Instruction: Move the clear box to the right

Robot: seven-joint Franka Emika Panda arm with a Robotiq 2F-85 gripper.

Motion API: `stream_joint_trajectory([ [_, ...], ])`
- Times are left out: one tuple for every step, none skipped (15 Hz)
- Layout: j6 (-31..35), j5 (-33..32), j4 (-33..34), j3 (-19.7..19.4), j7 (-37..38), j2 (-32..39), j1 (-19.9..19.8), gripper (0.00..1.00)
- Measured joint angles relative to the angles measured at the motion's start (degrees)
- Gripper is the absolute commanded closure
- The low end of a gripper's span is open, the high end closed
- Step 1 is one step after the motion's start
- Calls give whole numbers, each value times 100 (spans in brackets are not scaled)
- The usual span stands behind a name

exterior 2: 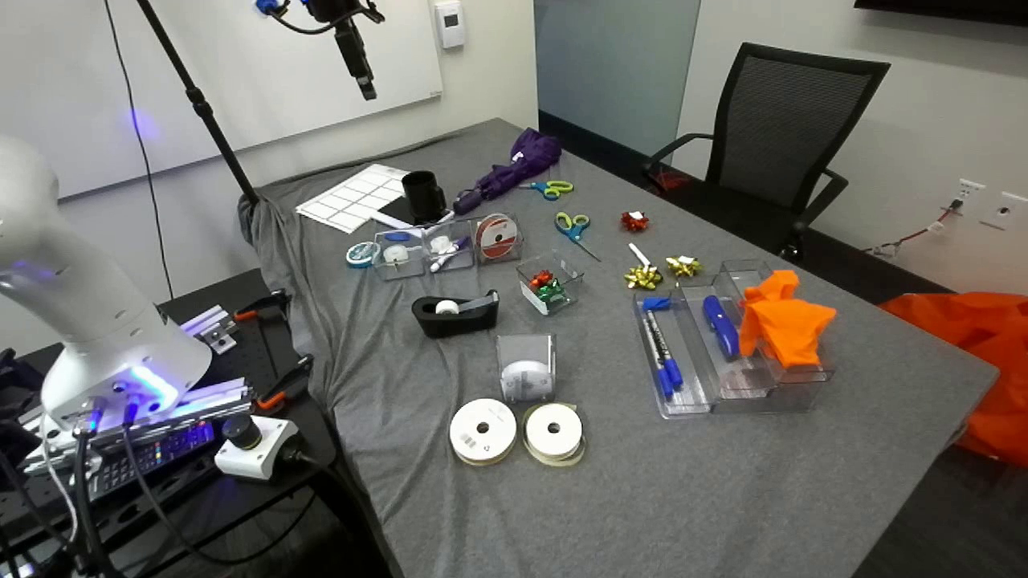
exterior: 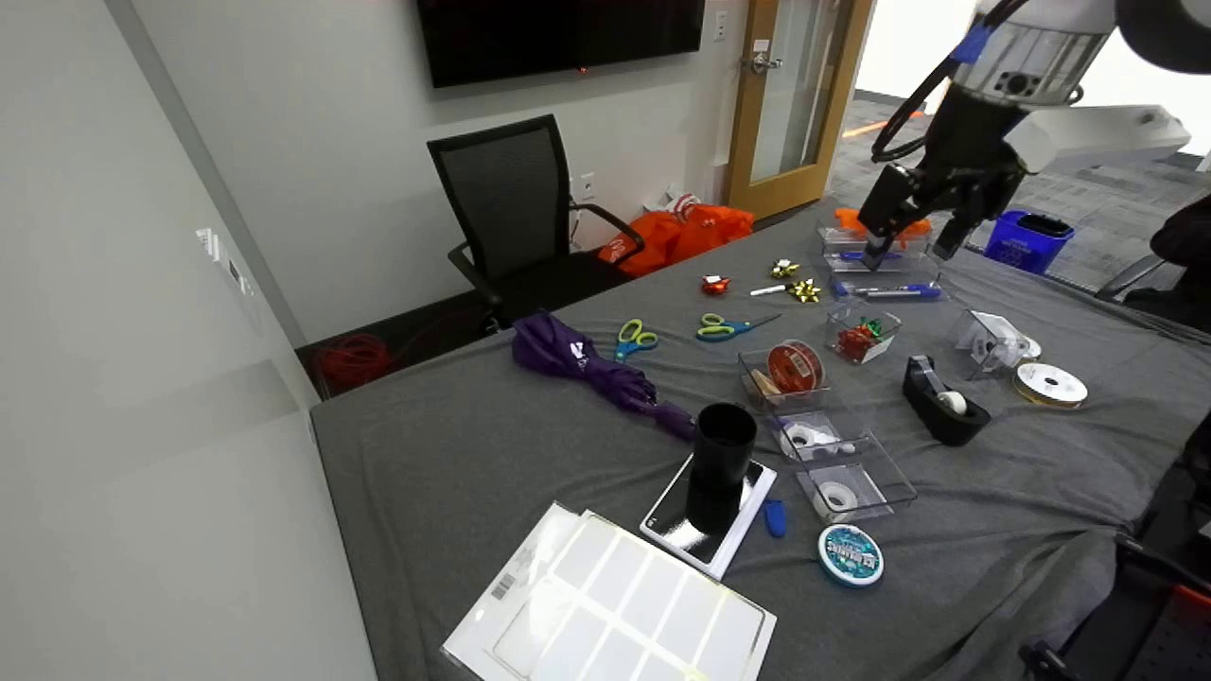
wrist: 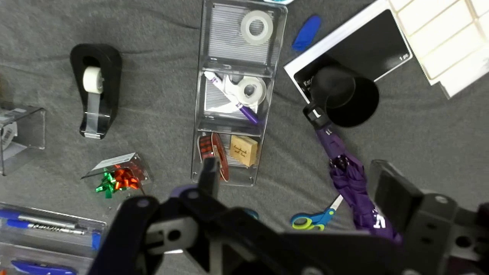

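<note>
1. The small, low, see-through plastic box (exterior 2: pixel 526 351) sits on the grey cloth-covered worktop (exterior 2: pixel 691 490), just beside a white-faced round spool (exterior 2: pixel 556 443).
2. The jaws stand wide apart, holding nothing, well above the worktop.
3. In the wrist view the box lies far left of them, further out than the black plastic tape dispenser (wrist: pixel 110 89); cut by the frame, its long axis is unclear.
4. Sideways travel likely precedes descent.

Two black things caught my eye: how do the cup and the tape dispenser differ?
The cup is tall and round; the tape dispenser is long and low. The cup stands on a black-and-white pack; the dispenser sits on the grey cloth. The dispenser carries white tape; the cup shows none. Both are black.
</note>
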Motion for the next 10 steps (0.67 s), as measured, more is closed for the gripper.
stream_joint_trajectory([
  [208, 89, 1, -73, -44, 116, 0, 0],
  [394, 171, 8, -140, -71, 226, -1, 0],
  [565, 252, 25, -206, -81, 339, -4, 0],
  [717, 341, 53, -273, -88, 452, -7, 0],
  [820, 439, 98, -339, -101, 562, -12, 0],
  [870, 539, 159, -403, -114, 664, -19, 0],
  [889, 632, 231, -470, -121, 771, -26, 0],
  [891, 710, 319, -532, -124, 878, -34, 0],
  [891, 765, 413, -588, -124, 984, -45, 0],
  [891, 815, 504, -637, -127, 1086, -52, 0],
])
